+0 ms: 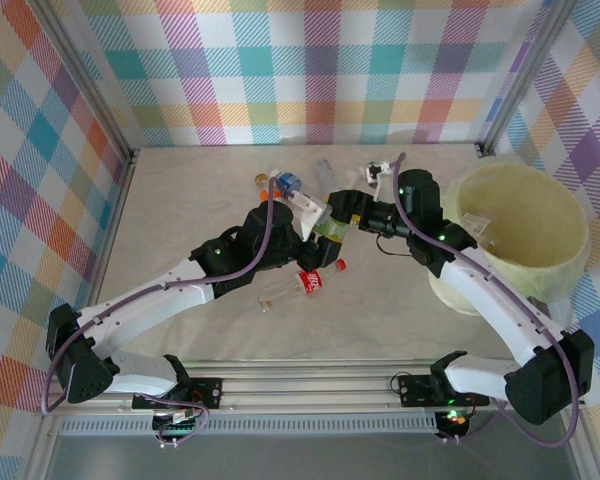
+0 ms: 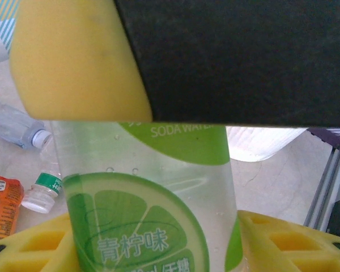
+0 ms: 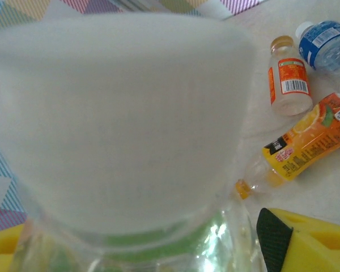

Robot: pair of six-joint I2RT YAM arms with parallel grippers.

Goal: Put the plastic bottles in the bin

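Observation:
A clear bottle with a lime-green label point(image 1: 332, 230) hangs above the middle of the table between both grippers. My left gripper point(image 1: 318, 226) is shut on it; in the left wrist view its yellow fingers point(image 2: 294, 238) press both sides of the bottle point(image 2: 147, 204). My right gripper point(image 1: 348, 216) reaches in from the right, with its fingers point(image 3: 311, 241) close on either side of the bottle's blurred end point(image 3: 124, 124). Contact there is unclear. The bin point(image 1: 570, 215) stands at the right. A red-labelled bottle point(image 1: 305, 283) lies just below the grippers.
More bottles lie at the back: an orange-capped one point(image 1: 263, 182), a blue-labelled one point(image 1: 285, 184) and a clear one point(image 1: 325, 170). The right wrist view shows an orange juice bottle point(image 3: 306, 141) and a small orange-labelled bottle point(image 3: 289, 79). Checked walls close in three sides.

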